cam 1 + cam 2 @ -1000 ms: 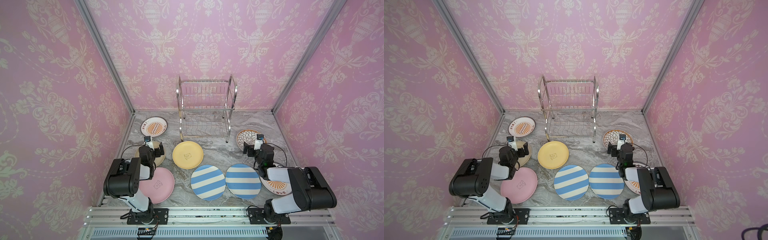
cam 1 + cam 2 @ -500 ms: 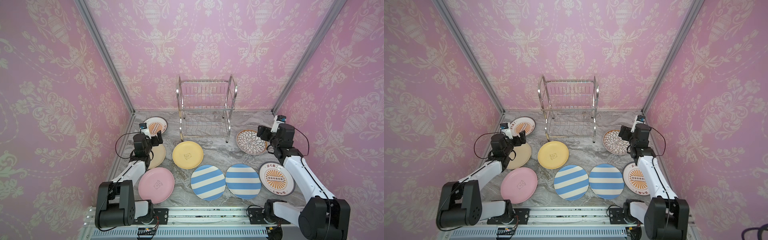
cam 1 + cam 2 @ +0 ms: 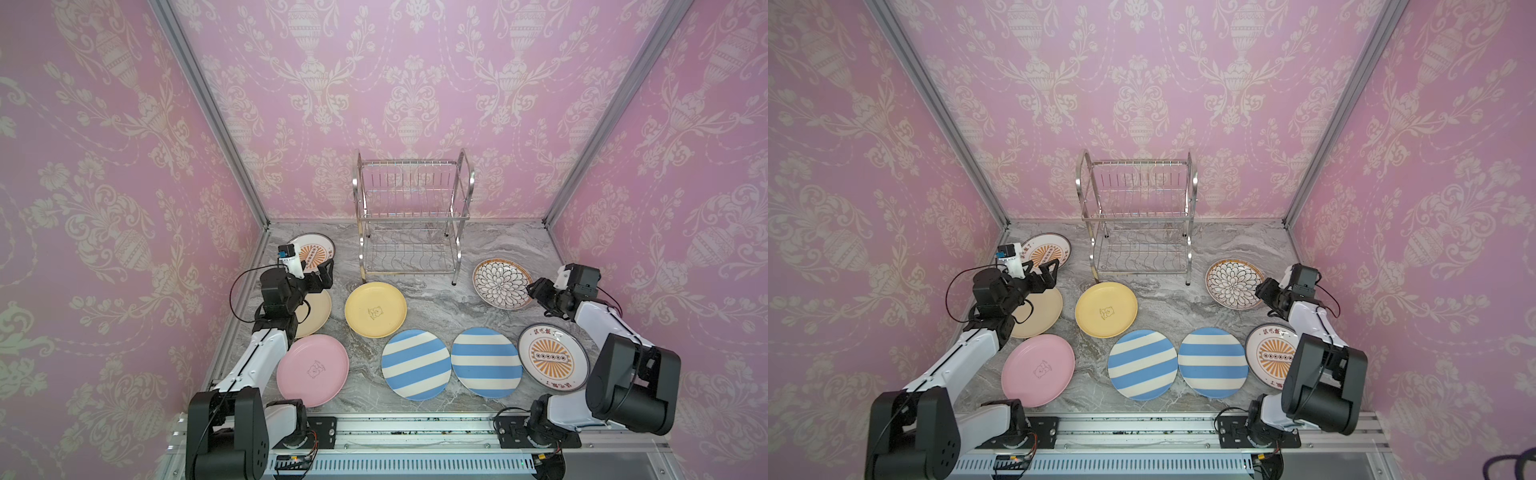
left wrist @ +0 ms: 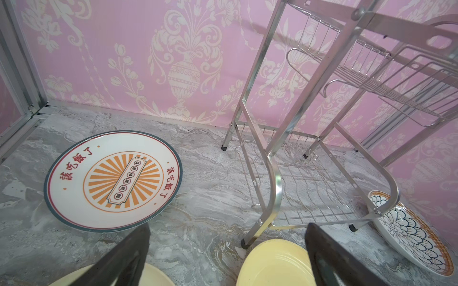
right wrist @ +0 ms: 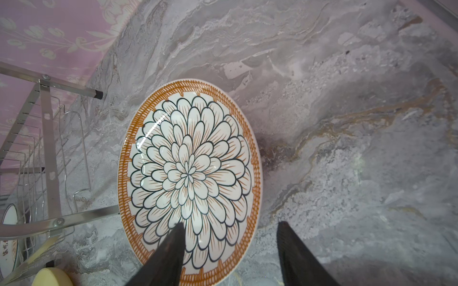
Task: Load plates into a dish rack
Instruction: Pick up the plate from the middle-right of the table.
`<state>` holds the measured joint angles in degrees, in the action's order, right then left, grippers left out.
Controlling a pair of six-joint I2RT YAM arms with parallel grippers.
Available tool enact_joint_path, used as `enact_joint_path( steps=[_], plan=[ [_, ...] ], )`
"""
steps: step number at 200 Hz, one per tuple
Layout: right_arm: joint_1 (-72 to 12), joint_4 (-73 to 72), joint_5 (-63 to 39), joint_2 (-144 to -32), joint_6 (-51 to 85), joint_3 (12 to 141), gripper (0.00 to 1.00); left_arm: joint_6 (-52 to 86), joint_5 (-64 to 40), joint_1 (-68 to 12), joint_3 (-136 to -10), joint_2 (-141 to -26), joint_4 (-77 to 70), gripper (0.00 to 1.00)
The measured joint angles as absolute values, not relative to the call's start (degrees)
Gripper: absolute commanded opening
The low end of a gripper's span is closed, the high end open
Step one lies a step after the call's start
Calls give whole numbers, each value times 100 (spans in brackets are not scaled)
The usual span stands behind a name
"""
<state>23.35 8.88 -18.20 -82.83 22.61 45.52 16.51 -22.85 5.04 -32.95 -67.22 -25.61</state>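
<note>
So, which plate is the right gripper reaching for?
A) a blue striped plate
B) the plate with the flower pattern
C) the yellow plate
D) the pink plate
B: in the right wrist view the right gripper is open across the rim of the plate with the flower pattern, one finger over the plate and one beside it.

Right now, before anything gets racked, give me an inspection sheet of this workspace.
Surface: grey marble table, bare between items.
Job's things: eight plates lying flat on the table; dish rack upright by the back wall, empty.
Clutter: nothing seen.
Grippers: left gripper open near the cream plate, holding nothing; right gripper open, straddling the floral plate's rim.
Cables: black cable loops beside the left wrist.
Surroundings: pink patterned walls, aluminium corner posts.
</note>
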Motion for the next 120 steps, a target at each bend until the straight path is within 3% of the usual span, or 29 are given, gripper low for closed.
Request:
enact_joint_path(
  steps=[38,120],
  plan=[
    [2515,707,-2038,-8783,2281,4552,52,1804,-2600,502,-3297,-6735,-2571,99],
    [2543,152,-2276,-9524,2355,4552,46,1900,-2832,421,-3378,-6759,-2600,99]
  ],
)
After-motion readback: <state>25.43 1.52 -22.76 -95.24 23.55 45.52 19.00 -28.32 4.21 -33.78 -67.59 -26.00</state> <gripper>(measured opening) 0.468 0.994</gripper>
